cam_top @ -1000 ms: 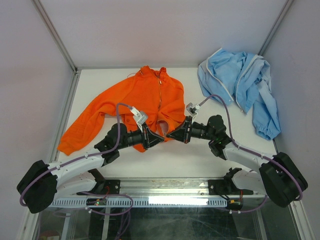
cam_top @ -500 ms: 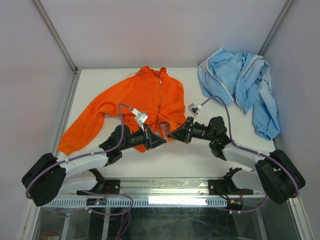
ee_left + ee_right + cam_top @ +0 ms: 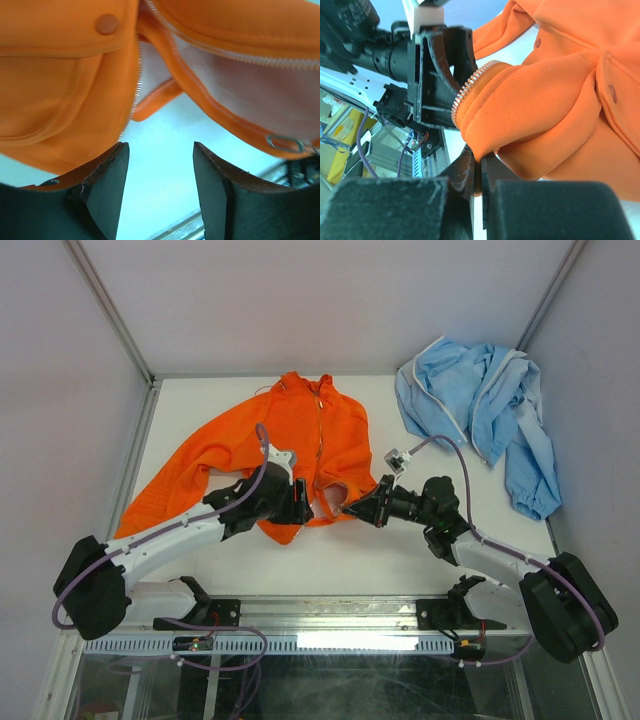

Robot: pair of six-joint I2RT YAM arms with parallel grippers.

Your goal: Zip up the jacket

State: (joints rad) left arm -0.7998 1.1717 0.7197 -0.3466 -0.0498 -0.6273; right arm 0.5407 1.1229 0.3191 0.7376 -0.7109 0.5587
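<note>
Orange jacket [image 3: 290, 435] seems soft, floppy; right tool [image 3: 481, 162] pinches its zipper edge [image 3: 470, 85], left tool [image 3: 160, 147] gapes empty, other edge just ahead.

Lab test booth — white panels [image 3: 300, 300], aluminium rails [image 3: 108, 312]

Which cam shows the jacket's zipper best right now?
Left wrist: both tooth rows of the zipper show, parted over the pale table top. Right wrist shows one row curling beside the right end effector, shut on the jacket. Top external shows only a thin line.
</note>
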